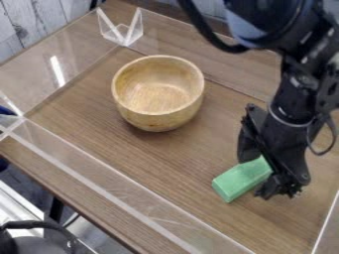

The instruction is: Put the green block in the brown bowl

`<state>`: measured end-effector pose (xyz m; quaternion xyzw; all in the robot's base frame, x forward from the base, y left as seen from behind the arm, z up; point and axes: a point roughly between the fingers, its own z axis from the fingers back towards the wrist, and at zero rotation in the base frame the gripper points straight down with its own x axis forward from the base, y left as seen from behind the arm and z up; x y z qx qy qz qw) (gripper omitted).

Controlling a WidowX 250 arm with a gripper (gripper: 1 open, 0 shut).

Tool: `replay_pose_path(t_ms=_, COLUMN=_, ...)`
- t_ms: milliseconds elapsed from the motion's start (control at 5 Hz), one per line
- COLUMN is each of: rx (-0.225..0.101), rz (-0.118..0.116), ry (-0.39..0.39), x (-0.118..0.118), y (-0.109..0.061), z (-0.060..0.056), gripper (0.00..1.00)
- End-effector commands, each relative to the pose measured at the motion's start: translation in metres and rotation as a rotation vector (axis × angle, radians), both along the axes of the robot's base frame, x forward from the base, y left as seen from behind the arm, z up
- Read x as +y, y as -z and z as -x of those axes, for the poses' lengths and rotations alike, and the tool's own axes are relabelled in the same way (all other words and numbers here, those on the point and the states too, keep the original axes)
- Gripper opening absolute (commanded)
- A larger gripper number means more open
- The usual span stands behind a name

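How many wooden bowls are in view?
1: the brown bowl, up and to the left of the green block in the picture. The arm may hide others.

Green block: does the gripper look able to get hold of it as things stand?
Probably yes: the gripper is open and its fingers are right at the green block, with nothing seen between them, though whether they straddle it is hard to tell.

Brown wooden tabletop, round wooden bowl, green block lying on it
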<state>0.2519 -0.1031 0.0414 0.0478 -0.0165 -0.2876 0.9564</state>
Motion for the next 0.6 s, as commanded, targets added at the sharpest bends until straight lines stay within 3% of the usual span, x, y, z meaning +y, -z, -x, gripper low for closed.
replay_pose_path(t_ms=0, rx=-0.05, rz=-0.003, ry=-0.003, x=-0.005, y=-0.003, z=-0.011, gripper=1.0)
replay_pose_path(t_ms=200, rx=-0.054, rz=0.017, ry=-0.048, x=-0.003, y=0.01, z=-0.013, gripper=0.0)
replay_pose_path(t_ms=400, rx=-0.071, rz=0.033, ry=-0.095, x=-0.002, y=0.017, z=-0.014, gripper=0.0)
